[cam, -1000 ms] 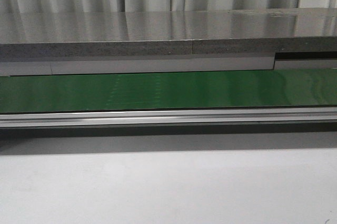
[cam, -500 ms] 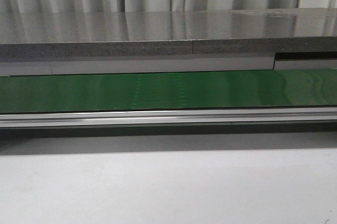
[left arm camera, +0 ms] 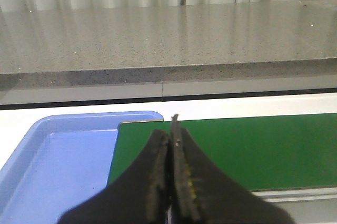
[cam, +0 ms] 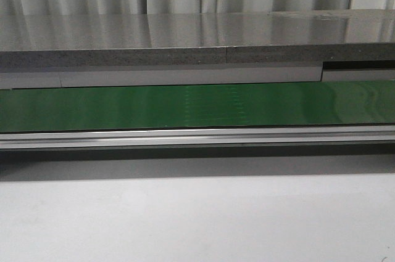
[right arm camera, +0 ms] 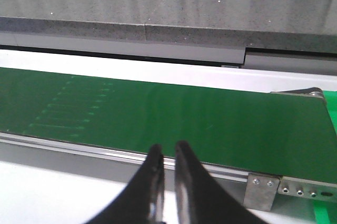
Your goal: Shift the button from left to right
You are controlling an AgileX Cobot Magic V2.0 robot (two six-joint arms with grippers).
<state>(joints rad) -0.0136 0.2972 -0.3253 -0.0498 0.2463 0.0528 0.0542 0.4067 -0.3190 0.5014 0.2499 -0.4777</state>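
Observation:
The button shows in no view. The green conveyor belt (cam: 197, 106) runs across the front view with nothing on it, and neither gripper appears there. In the left wrist view my left gripper (left arm camera: 172, 124) is shut and empty, its fingers pressed together over the belt's left end (left arm camera: 253, 145). In the right wrist view my right gripper (right arm camera: 167, 153) is shut to a thin slit with nothing in it, just in front of the belt's near rail (right arm camera: 105, 149).
A blue tray (left arm camera: 63, 155) lies beside the belt's left end. A grey stone counter (cam: 197, 34) runs behind the belt, with curtains beyond. White table (cam: 197, 219) lies in front. A metal bracket (right arm camera: 261, 190) sits at the belt's right end.
A faint pale pattern on the belt has shifted to the right, from left of centre to right of centre. My right gripper has moved down and sideways and closed to a thin slit.

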